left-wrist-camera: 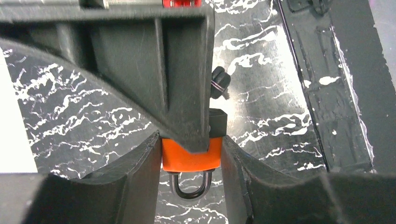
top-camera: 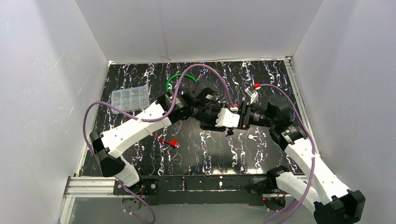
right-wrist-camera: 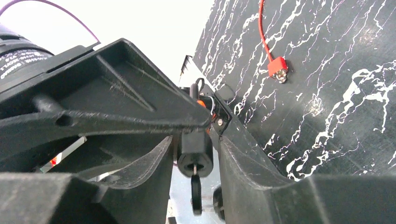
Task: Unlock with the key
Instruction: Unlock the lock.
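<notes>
Padlock (left-wrist-camera: 190,161) is clamped in the left gripper (left-wrist-camera: 190,144), presumably steadying it for turning. Key (right-wrist-camera: 196,196) sticks out of the padlock's underside. Right gripper (right-wrist-camera: 195,145) straddles that end, can't tell if it's pinching.

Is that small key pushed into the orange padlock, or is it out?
In. The right wrist view shows the black-headed key hanging from the slot in the black end of the orange padlock, its blade inserted.

Plain white panel walls (top-camera: 46,70) enclose three sides of the black desk with white marble-like streaks (top-camera: 205,154); a silver aluminium rail (top-camera: 88,186) runs along its near edge.
</notes>
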`<state>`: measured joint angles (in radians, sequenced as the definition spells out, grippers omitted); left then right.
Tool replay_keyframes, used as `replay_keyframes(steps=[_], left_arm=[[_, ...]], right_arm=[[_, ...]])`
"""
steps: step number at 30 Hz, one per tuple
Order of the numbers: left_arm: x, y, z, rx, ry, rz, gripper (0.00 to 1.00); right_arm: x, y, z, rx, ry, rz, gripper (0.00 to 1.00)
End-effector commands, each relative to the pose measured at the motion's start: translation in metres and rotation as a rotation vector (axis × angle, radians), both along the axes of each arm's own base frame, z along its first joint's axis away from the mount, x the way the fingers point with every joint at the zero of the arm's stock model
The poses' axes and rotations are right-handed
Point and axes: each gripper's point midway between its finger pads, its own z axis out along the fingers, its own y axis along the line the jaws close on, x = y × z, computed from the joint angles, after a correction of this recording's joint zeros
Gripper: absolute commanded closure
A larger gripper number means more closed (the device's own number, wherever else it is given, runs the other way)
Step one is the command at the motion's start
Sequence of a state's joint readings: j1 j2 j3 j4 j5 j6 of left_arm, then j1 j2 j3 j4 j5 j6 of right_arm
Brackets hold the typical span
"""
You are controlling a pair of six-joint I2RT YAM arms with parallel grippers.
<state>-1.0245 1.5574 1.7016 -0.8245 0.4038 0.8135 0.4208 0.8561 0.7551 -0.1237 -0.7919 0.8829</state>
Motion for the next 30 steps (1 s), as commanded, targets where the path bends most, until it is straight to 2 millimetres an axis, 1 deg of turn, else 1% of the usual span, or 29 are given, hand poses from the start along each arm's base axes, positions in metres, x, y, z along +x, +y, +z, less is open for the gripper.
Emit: replay_keyframes(steps=[1,4,5,7,9,11,12,14,15,16,17,18,19,20,22,26,28,30], left_arm=[[-0.012,-0.011,0.043,-0.147,-0.044,-0.057,1.00],[-0.013,-0.011,0.044,-0.150,-0.042,-0.064,1.00],[-0.014,-0.011,0.044,-0.151,-0.043,-0.066,1.00],[-0.013,-0.010,0.043,-0.148,-0.044,-0.065,1.00],[-0.013,-0.009,0.041,-0.142,-0.048,-0.065,1.00],[-0.011,-0.008,0.039,-0.135,-0.062,-0.065,1.00],[-0.010,-0.007,0.038,-0.130,-0.069,-0.062,1.00],[-0.006,-0.006,0.035,-0.121,-0.083,-0.048,1.00],[-0.004,-0.006,0.035,-0.118,-0.090,-0.039,0.97],[-0.002,-0.006,0.035,-0.116,-0.094,-0.027,0.82],[0.000,-0.005,0.036,-0.118,-0.096,-0.008,0.52],[0.002,-0.005,0.038,-0.122,-0.094,0.014,0.19],[0.004,-0.003,0.040,-0.126,-0.092,0.031,0.04],[0.003,-0.001,0.042,-0.129,-0.085,0.040,0.02],[-0.001,0.005,0.043,-0.128,-0.049,0.041,0.02],[-0.015,0.019,0.034,-0.103,0.063,0.010,0.02],[-0.023,0.024,0.035,-0.108,0.145,-0.014,0.02],[-0.035,0.027,0.039,-0.118,0.264,-0.052,0.03]], right_arm=[[0.006,0.003,0.021,0.040,-0.080,-0.018,0.50],[0.005,0.003,0.021,0.041,-0.080,-0.014,0.50],[0.005,0.003,0.022,0.043,-0.083,-0.013,0.52],[0.005,0.004,0.023,0.048,-0.086,-0.008,0.62],[0.005,0.004,0.023,0.046,-0.083,-0.005,0.77],[0.004,0.003,0.022,0.042,-0.077,-0.002,0.95],[0.003,0.002,0.021,0.036,-0.078,-0.004,0.99],[0.002,0.000,0.018,0.021,-0.085,-0.019,0.99],[0.000,-0.002,0.018,0.019,-0.093,-0.021,0.99],[-0.002,-0.003,0.018,0.019,-0.105,-0.023,0.99],[-0.004,-0.004,0.019,0.015,-0.121,-0.020,0.99],[-0.007,-0.006,0.020,0.010,-0.138,-0.016,0.99],[-0.009,-0.007,0.020,0.001,-0.156,-0.013,0.99],[-0.012,-0.010,0.020,-0.012,-0.176,-0.010,0.99],[-0.019,-0.013,0.021,-0.022,-0.216,0.001,0.99],[-0.030,-0.018,0.027,-0.029,-0.300,0.032,0.99],[-0.036,-0.020,0.033,-0.032,-0.334,0.052,0.99],[-0.039,-0.021,0.040,-0.034,-0.369,0.063,0.99]])
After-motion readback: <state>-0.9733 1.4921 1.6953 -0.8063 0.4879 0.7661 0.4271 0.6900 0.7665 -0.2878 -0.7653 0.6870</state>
